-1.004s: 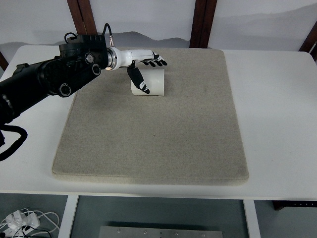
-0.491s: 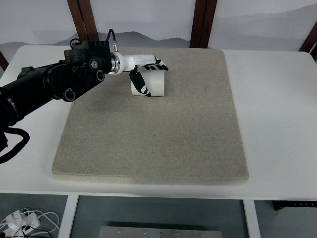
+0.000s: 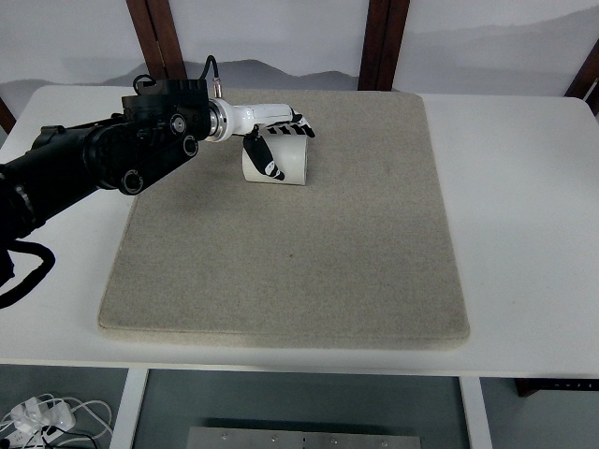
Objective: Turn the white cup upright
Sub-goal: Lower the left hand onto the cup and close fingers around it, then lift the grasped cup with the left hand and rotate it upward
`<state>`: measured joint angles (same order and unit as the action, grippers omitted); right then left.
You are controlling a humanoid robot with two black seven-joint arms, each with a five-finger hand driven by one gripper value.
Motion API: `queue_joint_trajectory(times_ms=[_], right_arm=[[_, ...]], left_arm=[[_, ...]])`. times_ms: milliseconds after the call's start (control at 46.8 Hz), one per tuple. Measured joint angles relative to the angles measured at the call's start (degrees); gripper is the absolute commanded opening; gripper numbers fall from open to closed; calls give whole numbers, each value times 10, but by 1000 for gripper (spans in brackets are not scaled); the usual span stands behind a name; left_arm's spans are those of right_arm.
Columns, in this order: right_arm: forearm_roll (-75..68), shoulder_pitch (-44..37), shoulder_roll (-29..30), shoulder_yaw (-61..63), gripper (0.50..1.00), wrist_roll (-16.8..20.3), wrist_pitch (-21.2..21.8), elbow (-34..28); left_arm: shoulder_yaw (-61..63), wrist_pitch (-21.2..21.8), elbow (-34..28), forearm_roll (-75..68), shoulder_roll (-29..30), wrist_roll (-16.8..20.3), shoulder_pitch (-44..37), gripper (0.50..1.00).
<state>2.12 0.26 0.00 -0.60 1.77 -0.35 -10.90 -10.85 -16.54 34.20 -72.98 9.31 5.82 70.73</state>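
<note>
White cup [image 3: 284, 161] has tipped a bit since 0.5 s ago, on the far half of the mat [image 3: 309, 253]. I see my left hand [image 3: 271, 134] grasping it, thumb in front.

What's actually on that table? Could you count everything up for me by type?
White cup: 1, held by the left hand
Beige mat: 1, lying under the cup
Robot hand over the white table: 1
Total: 3 things on or over the table
</note>
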Motion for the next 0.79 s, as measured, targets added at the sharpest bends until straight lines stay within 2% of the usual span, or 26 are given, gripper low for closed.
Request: queue_joint_trajectory(times_ms=[150,556,791], right_arm=[[0,0,0,0,952,0,0,0],[0,0,0,0,952,0,0,0],[0,0,0,0,952,0,0,0]], left_arm=[[0,2,0,0,0,0,0,500],[-18,5,-8,23,0,1,5,500],[-42,-6,-11,124,7,2,16,500]])
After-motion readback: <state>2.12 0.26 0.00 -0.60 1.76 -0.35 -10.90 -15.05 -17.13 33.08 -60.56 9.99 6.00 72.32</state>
